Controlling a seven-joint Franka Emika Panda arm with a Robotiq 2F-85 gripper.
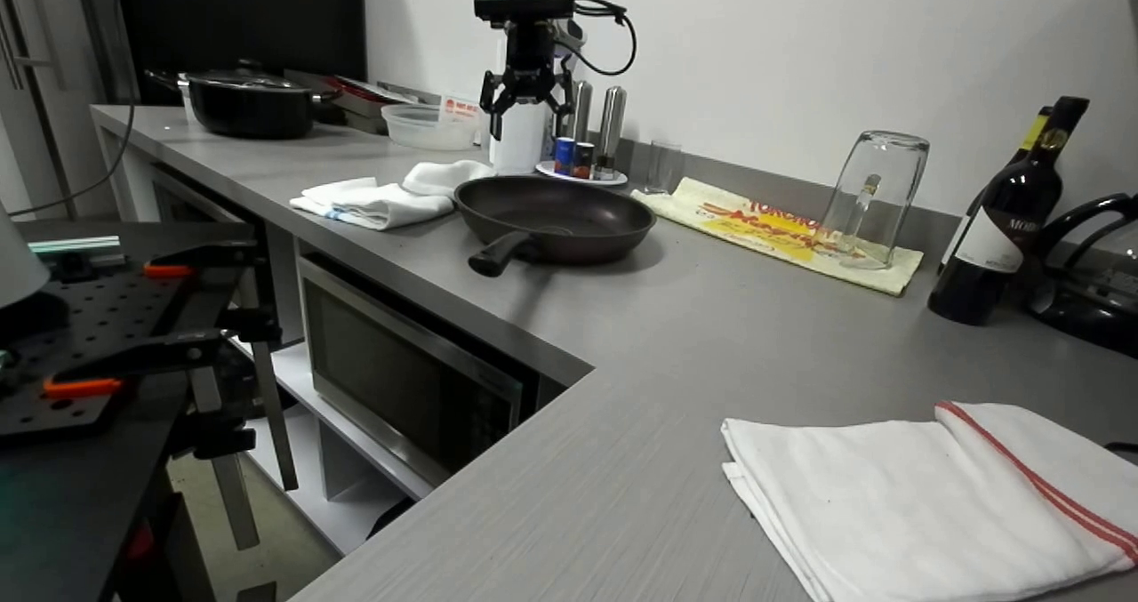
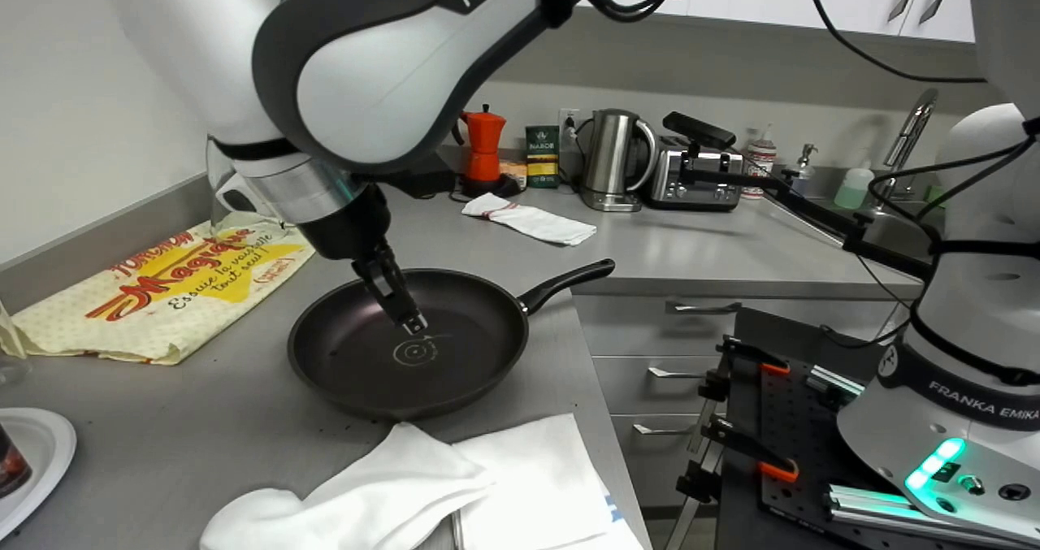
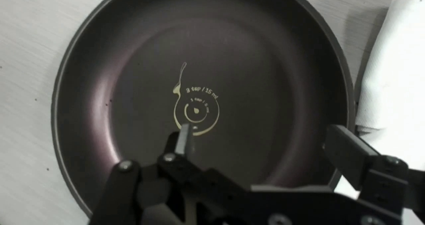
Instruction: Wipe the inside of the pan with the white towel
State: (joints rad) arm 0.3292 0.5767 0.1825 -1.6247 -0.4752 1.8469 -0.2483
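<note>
The dark frying pan (image 1: 569, 220) sits upright on the grey counter, with its black handle towards the counter's edge. It also shows in an exterior view (image 2: 479, 347) and fills much of the wrist view (image 3: 212, 42). A white towel with a blue stripe (image 1: 378, 206) lies folded and partly bunched beside the pan. It shows in an exterior view (image 2: 528, 485) and at the right of the wrist view (image 3: 391, 92). My gripper (image 1: 529, 126) is open and empty above the pan. Its fingers are apart in the wrist view (image 3: 262, 138).
Another white towel, with red stripes (image 1: 916, 495), lies further along the counter. A yellow printed cloth (image 1: 765, 228) carries an upturned glass jug (image 1: 876, 197). A plate with small cans (image 1: 582, 175), dark bottles (image 1: 996, 220) and a lidded pot (image 1: 249, 104) stand around.
</note>
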